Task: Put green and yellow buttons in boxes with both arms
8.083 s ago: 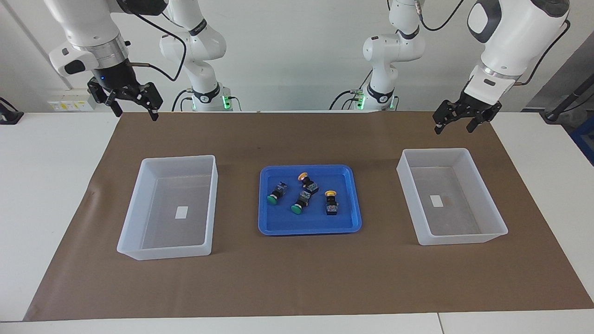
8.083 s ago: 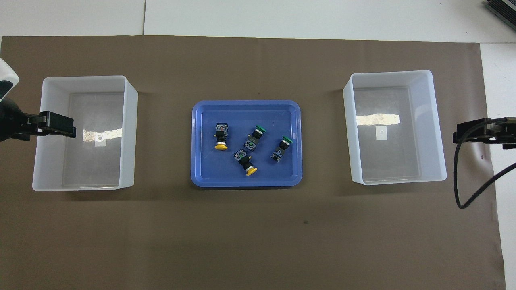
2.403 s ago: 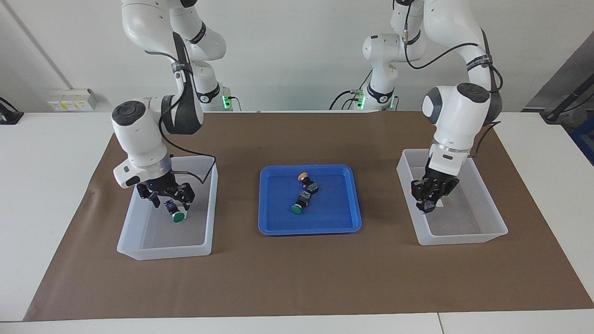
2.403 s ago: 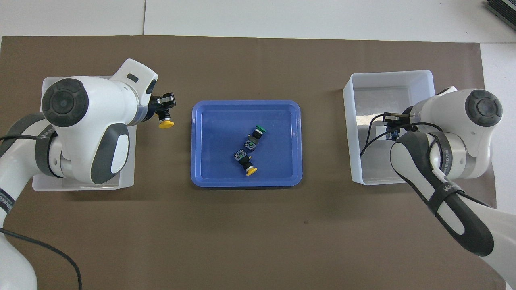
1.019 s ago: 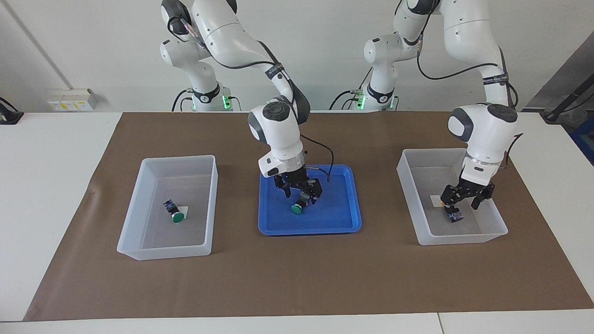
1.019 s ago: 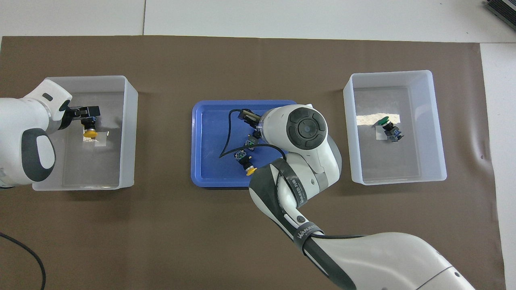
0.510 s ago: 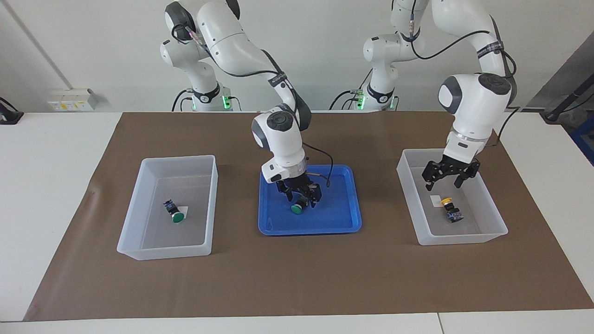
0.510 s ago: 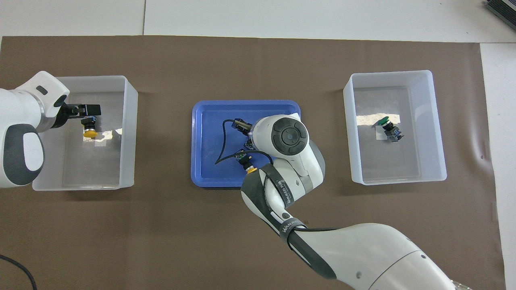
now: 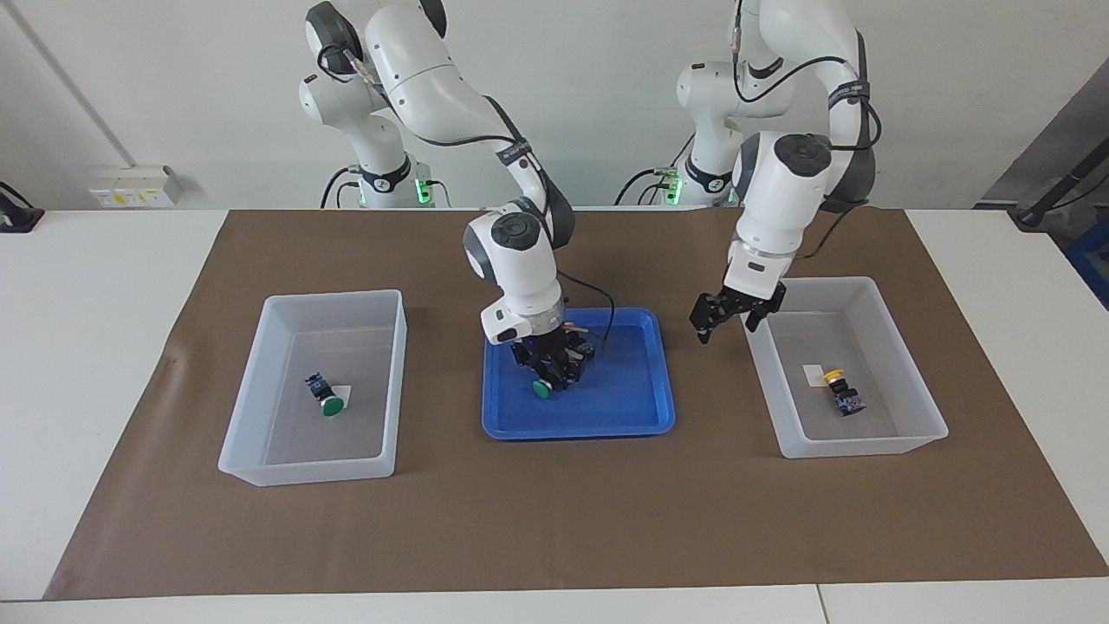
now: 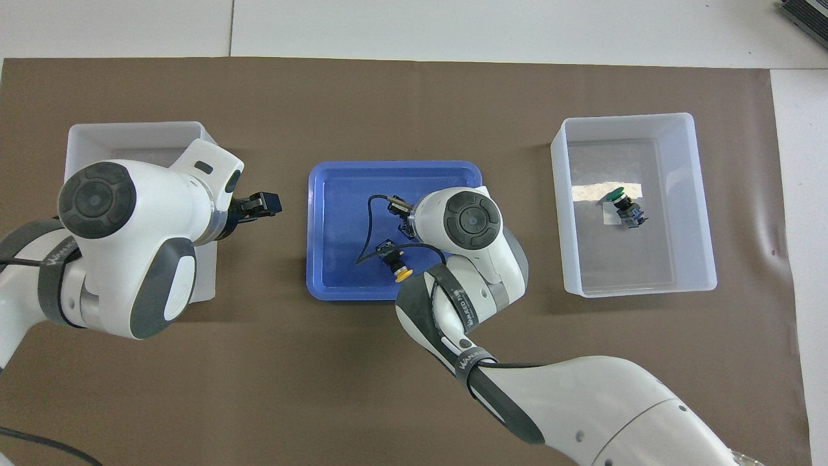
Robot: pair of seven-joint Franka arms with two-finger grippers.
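White table (image 9: pixel 104 364) under a brown paper mat (image 9: pixel 554 520), pale wall at the robots' end: your two-arm sorting setup, seen mid-job.

Largest first. Two white jointed arms work at once. The right arm (image 9: pixel 433 78) reaches down to the centre; the left arm (image 9: pixel 780 173) hangs in the air, w/ nothing in its grip.

Next, two translucent white plastic bins w/ tall walls, one at each end of the mat so each arm has its own drop spot. The bin at the right arm's end (image 9: pixel 260 381) holds a green-capped push-button switch (image 9: pixel 323 394) beside its sticker. The bin at the left arm's end (image 9: pixel 918 390) holds a yellow-capped switch (image 9: pixel 840 392) lying near its sticker. So colours look split by bin, which is likely why each arm serves one side.

Between them sits the shallow blue plastic tray (image 9: pixel 641 407), the supply point.

Smaller: the right gripper (image 9: pixel 551 371) is down in the tray, jaws closed around the second green-capped switch (image 9: pixel 543 389), cap pointing away from the robots. Judging by this, the lift to its bin comes next. The left gripper (image 9: pixel 726 317) hovers over the mat betw. tray and its bin, jaws spread and empty, prob. heading in for the last piece.

Smallest: the second yellow-capped switch (image 10: pixel 400 272) lies in the tray on the side nearer the robots, just beside the right gripper. Watch for crowding if both arms work the tray together.
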